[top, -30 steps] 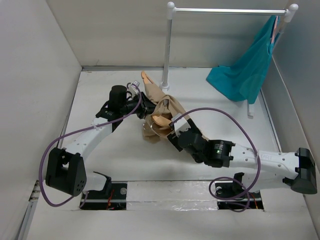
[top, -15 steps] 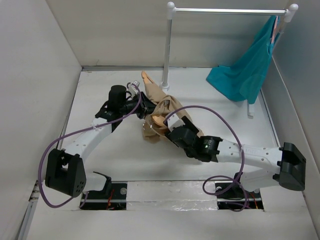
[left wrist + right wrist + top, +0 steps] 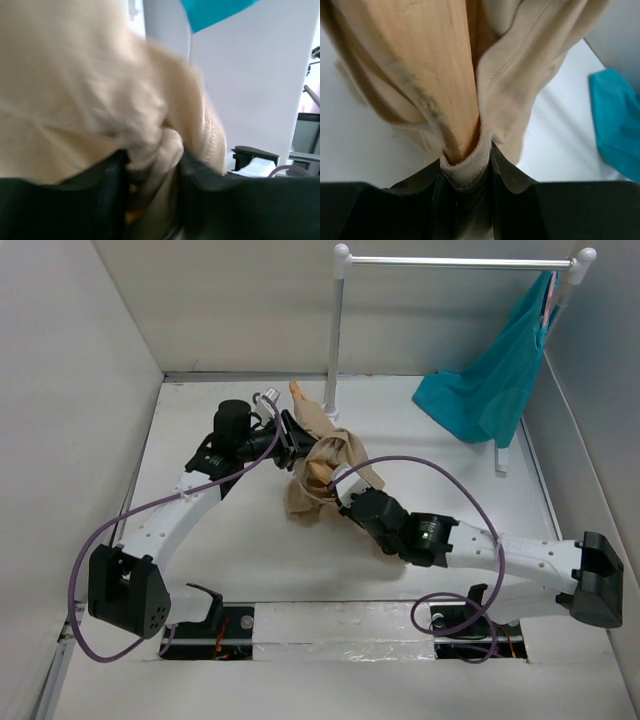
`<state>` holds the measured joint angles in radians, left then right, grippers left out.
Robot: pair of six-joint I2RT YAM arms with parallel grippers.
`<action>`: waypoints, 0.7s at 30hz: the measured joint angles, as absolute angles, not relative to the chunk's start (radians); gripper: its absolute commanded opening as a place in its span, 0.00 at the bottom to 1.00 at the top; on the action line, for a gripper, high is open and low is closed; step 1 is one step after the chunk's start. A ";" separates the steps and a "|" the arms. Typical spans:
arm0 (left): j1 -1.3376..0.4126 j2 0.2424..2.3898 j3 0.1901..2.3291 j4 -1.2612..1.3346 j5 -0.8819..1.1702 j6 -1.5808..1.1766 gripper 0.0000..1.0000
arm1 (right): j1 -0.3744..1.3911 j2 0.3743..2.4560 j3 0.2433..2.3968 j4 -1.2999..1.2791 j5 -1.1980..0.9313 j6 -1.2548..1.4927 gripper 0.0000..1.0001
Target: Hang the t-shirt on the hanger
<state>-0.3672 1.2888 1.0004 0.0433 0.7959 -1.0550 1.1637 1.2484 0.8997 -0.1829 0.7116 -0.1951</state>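
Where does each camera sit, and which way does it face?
Top external: above, behind the robot, looking down on both arms and the t-shirt.
Left wrist: on the left end effector, fingers pinching t-shirt fabric.
Right wrist: on the right end effector, fingers pinching fabric around the hanger's end.
Shared: all show the t-shirt.

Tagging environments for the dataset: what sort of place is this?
Probably a lab test cell, not a home: plain white panel walls box in a white table, and a small white clothes rail stands at the back with a teal garment hung on it.
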 measured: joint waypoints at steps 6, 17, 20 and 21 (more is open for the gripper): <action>-0.368 1.242 1.086 -0.004 0.679 -0.936 0.73 | 1.105 1.071 0.899 -0.222 0.552 -0.059 0.00; -0.376 1.012 1.103 -0.012 0.366 -0.780 0.22 | 0.934 0.887 0.868 -0.308 0.241 0.099 0.00; -0.403 0.857 0.982 0.036 0.274 -0.727 0.16 | 0.851 0.848 0.844 -0.308 0.136 0.133 0.00; -0.411 0.823 0.938 0.053 0.253 -0.712 0.19 | 0.821 0.835 0.834 -0.306 0.097 0.142 0.00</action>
